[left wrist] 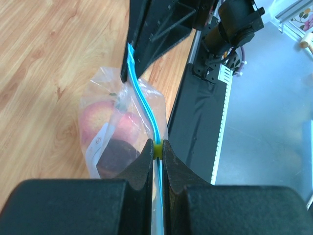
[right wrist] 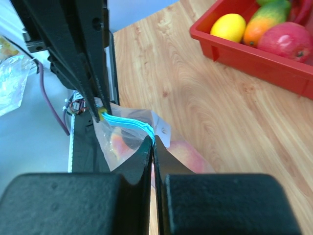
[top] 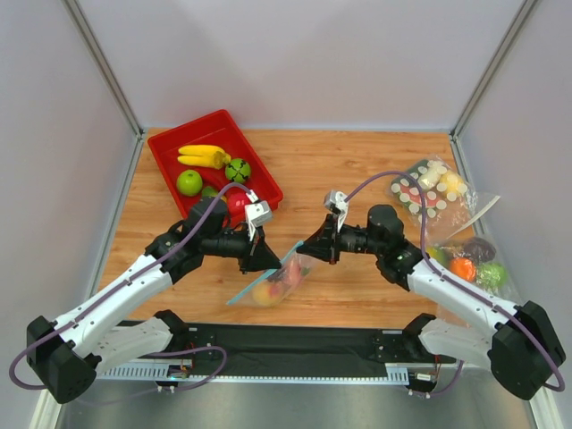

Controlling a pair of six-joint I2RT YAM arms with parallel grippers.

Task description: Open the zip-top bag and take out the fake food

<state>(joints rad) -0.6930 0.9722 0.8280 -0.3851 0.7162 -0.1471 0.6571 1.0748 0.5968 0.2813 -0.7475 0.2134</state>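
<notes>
The zip-top bag point(top: 284, 279) hangs low over the wood between both grippers, its blue-teal zip strip point(left wrist: 144, 105) stretched between them. My left gripper point(left wrist: 158, 150) is shut on the small yellow slider on the strip; in the top view the left gripper point(top: 266, 260) is at the bag's left. My right gripper point(right wrist: 153, 142) is shut on the strip's other end; in the top view the right gripper point(top: 308, 248) is at the bag's upper right. Inside the bag I see the pink-red fruit point(left wrist: 95, 120), the dark purple fruit point(left wrist: 116, 155) and a yellow-orange patch point(top: 265, 290).
A red tray point(top: 168, 159) at back left holds bananas point(top: 204, 156), a green apple point(top: 189, 182) and other fruit. A crinkly clear bag with white discs point(top: 427, 190) and a bag of mixed produce point(top: 469, 261) lie at right. A black mat point(top: 295, 340) lines the near edge.
</notes>
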